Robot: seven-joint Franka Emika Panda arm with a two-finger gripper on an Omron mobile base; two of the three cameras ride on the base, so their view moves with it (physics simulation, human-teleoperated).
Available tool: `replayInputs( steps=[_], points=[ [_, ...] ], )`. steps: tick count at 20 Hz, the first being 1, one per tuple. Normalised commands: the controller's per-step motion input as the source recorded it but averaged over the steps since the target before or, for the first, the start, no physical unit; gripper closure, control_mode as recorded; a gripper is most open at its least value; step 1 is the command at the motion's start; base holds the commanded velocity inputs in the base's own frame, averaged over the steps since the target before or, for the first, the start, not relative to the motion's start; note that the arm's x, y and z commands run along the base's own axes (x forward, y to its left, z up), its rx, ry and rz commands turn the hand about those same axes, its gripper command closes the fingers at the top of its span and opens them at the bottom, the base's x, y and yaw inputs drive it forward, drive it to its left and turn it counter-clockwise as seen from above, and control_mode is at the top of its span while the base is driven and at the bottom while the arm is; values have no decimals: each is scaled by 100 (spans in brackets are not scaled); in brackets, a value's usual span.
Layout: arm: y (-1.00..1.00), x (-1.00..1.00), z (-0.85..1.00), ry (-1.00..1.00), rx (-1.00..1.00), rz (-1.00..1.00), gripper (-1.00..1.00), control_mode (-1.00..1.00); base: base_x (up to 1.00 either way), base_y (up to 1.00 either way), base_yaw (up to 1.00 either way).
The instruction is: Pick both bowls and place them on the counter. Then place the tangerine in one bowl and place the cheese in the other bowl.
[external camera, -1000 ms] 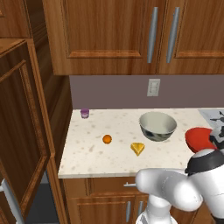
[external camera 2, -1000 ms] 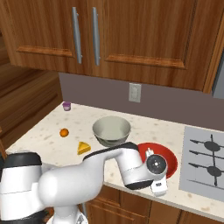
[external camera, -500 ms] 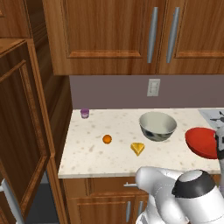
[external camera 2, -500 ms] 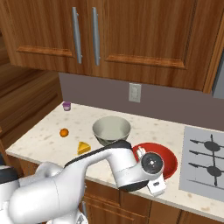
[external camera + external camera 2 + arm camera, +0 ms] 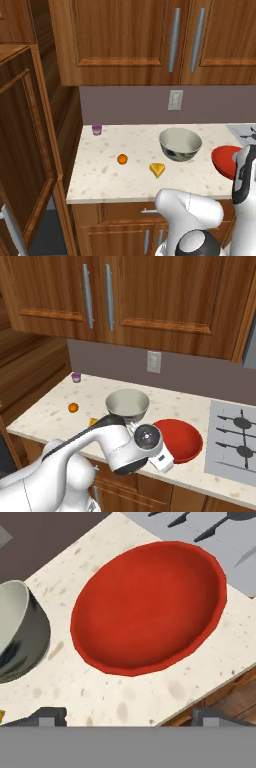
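Bowls (image 5: 127, 403) and counter (image 5: 50, 416) carry no readable writing.

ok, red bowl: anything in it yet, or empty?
Empty. The hand view looks straight into the red bowl, upright on the counter, and shows bare red inside. The tangerine and cheese lie on the counter.

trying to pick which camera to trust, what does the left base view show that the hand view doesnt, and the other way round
Left base view alone: the tangerine, the whole cheese wedge, the purple cup by the wall, the wall outlet and the upper cabinets.

Hand view alone: the red bowl's full inside, empty, and the open end effector above the counter's front edge, holding nothing.

Both: the red bowl, the patterned bowl, both upright on the counter, and the stove's edge.
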Motion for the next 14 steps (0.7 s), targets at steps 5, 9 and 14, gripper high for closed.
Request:
replayInputs(
  steps=[5, 9, 14],
  points=[
    [61, 1, 18, 0, -4, 30, -100, -100, 0, 0, 0],
    [73, 13, 15, 0, -12, 27, -100, -100, 0, 0, 0],
    [67, 20, 18, 0, -15, 21, -100, -100, 0, 0, 0]
  ],
)
